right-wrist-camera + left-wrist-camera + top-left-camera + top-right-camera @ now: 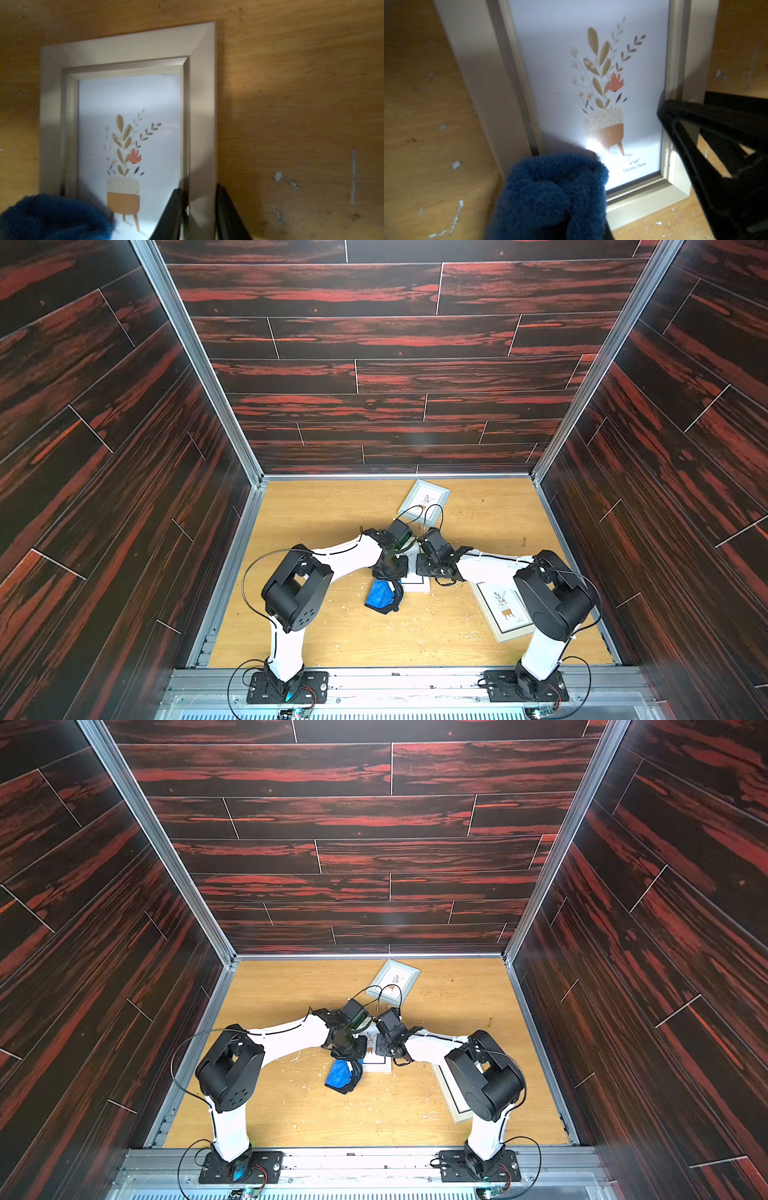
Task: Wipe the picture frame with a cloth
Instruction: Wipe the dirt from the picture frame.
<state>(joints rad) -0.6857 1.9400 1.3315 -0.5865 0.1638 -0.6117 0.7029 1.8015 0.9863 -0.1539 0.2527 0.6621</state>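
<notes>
**Blue cloth on the middle frame**

You have three frames on the wooden table (316,614). A far frame (424,498) lies near the back. A side frame (500,614) lies by the right arm (552,601), and that arm covers part of it. Little white flecks dot the table. In both top views the left arm (291,593) and the right arm reach in over the middle one and hide most of it.

The picture frame (128,97) you are wiping lies flat in the middle of the table. Its rim is pale and wide. The picture shows a plant in a spotty pot, with a bright glare on the glass by the pot. The right gripper (199,216) is a little open, with one finger on each side of the frame's side rail, pinching it. The left gripper (391,578) is closed tight on the cloth (554,197). The cloth is blue, fluffy and bunched up. It covers one corner of the picture below the pot and spills off the frame onto the table
</notes>
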